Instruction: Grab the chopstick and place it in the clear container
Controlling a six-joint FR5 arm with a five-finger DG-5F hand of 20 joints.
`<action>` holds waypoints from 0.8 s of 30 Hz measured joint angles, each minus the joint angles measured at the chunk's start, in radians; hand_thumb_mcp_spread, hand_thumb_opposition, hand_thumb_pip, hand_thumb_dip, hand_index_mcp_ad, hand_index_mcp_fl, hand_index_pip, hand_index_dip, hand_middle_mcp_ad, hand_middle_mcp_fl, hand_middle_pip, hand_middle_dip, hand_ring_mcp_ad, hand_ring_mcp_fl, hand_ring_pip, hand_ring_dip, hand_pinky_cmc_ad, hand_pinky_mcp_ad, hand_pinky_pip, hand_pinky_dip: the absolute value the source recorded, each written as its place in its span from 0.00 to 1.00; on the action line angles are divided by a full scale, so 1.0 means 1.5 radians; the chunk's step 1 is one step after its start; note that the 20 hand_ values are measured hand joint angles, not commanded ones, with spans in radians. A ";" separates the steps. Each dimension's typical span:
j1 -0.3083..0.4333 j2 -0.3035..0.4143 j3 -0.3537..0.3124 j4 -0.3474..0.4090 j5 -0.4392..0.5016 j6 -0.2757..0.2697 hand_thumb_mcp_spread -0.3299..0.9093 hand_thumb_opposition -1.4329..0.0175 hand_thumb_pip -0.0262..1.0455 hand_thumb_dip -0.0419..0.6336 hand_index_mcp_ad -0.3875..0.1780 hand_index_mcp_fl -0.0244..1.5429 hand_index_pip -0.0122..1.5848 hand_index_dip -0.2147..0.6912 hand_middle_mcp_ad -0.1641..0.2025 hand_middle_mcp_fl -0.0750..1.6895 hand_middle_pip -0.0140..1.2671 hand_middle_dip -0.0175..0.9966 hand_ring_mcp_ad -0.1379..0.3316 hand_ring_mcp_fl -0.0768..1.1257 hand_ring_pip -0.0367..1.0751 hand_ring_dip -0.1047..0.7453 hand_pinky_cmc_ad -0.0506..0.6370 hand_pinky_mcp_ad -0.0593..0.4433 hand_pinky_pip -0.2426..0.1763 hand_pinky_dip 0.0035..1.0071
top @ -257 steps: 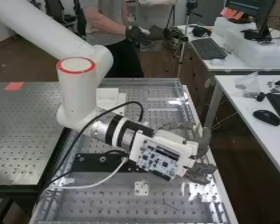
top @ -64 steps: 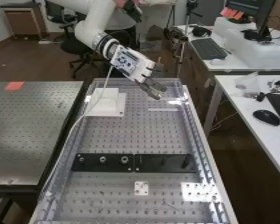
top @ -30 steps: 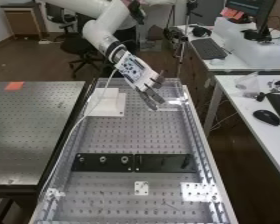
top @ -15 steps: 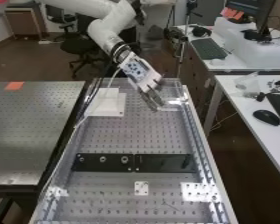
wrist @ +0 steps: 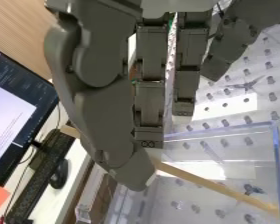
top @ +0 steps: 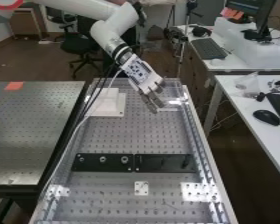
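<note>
In the high view the hand [top: 149, 88] is over the bench's far end, fingers pointing down beside and partly over the clear container [top: 172, 89]. The wrist view shows the hand [wrist: 111, 105] with its thumb bent toward the fingertips and a thin wooden chopstick [wrist: 214, 186] pinched there. The thumb covers part of the stick; one end sticks out behind it, while the long part slants over the clear container [wrist: 220, 131], whose upper rim and corner are visible. Whether the stick touches the container I cannot tell.
A white block on a plate [top: 109, 105] stands left of the hand on the perforated bench [top: 140, 135]. A black bar [top: 134, 163] crosses the bench nearer the camera. Cables hang from the arm along the bench's left side. A desk [top: 240, 120] adjoins on the right.
Since the oldest frame the arm has swung from the bench's near right part to its far end. Over the last second the hand has shifted slightly right, toward the container.
</note>
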 joint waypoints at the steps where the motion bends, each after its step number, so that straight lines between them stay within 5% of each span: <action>1: 0.000 0.000 0.000 0.001 0.000 0.001 0.86 0.19 0.45 0.57 0.48 0.83 0.26 0.67 0.59 0.82 0.16 0.58 0.54 0.63 0.14 0.56 0.79 0.58 0.62 0.18; 16: -0.002 -0.002 0.005 0.026 -0.012 -0.021 0.82 0.17 0.45 0.56 0.56 0.82 0.27 0.67 0.62 0.83 0.16 0.58 0.54 0.56 0.14 0.56 0.77 0.61 0.62 0.18; 24: -0.003 -0.006 0.007 0.029 -0.024 -0.028 0.72 0.32 0.54 0.57 0.44 0.70 0.20 0.60 0.62 0.75 0.16 0.58 0.54 0.49 0.13 0.56 0.73 0.61 0.62 0.17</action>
